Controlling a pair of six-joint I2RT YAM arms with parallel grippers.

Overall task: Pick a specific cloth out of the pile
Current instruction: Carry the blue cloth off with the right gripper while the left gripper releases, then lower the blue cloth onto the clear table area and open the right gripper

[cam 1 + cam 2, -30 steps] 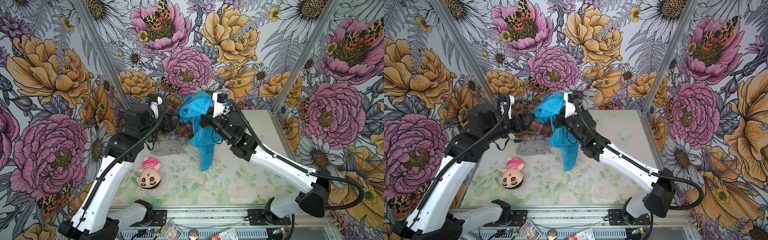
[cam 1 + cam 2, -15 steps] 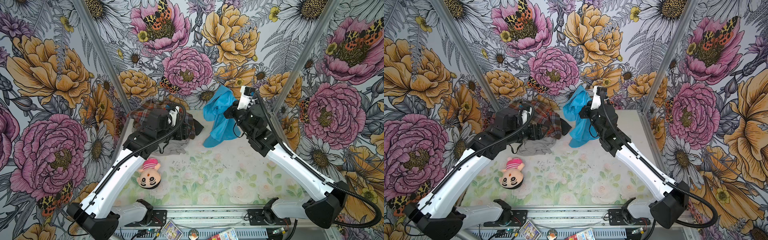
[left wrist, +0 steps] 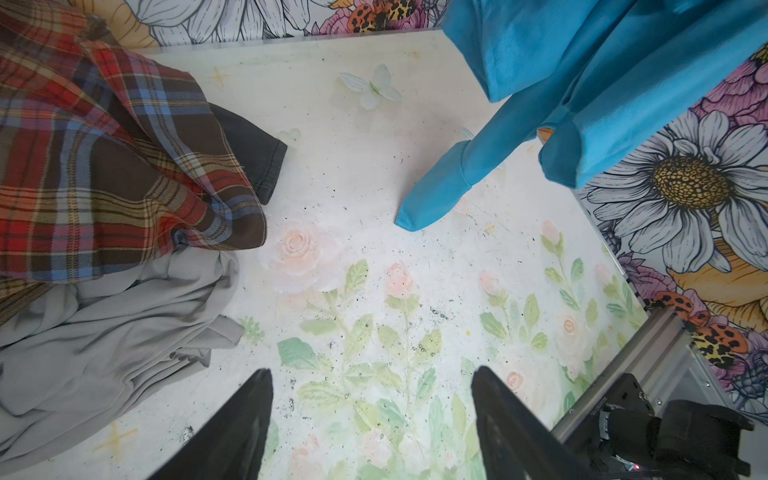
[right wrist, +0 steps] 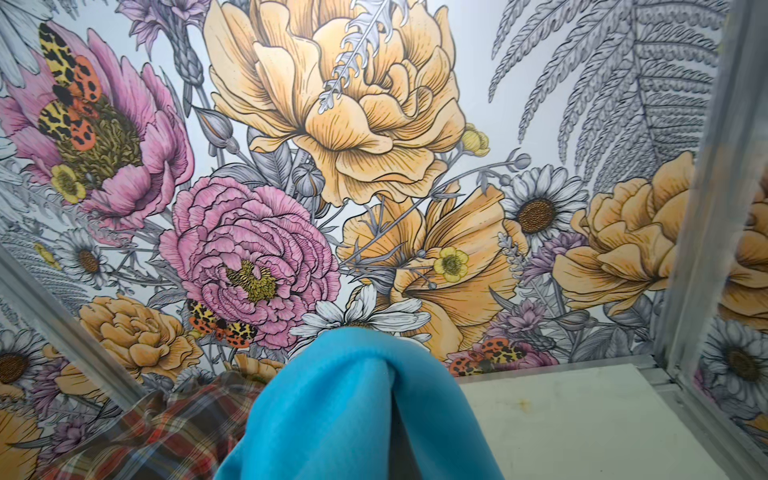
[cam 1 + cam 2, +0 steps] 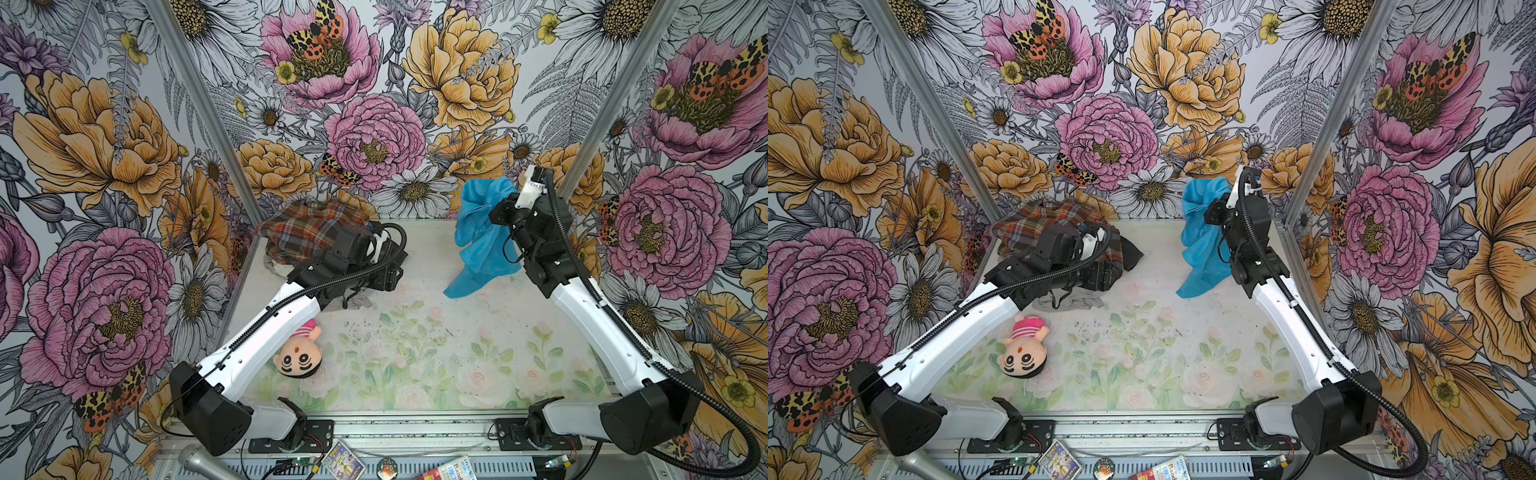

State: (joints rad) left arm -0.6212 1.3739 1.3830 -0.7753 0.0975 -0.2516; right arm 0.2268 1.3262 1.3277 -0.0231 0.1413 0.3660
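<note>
free: bare table [image 5: 436, 332] centre between pile [image 5: 307, 228] and hanging cloth [image 5: 478, 232] | blocked: pile back left, doll [image 5: 299, 359] front left

2 cameras set side by side high above the front edge look steeply down on the table [image 5: 415, 353], sharing almost the whole scene. The left wrist camera looks down from close above the table at the pile [image 3: 104, 166] and cloth [image 3: 582, 83]. The right wrist camera faces the back wall [image 4: 374, 124], with the cloth close before its lens.

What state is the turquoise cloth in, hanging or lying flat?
Hanging. The cloth droops bunched from the shut right gripper, clear of the pile; whether its lowest tip touches the table cannot be told.
</note>
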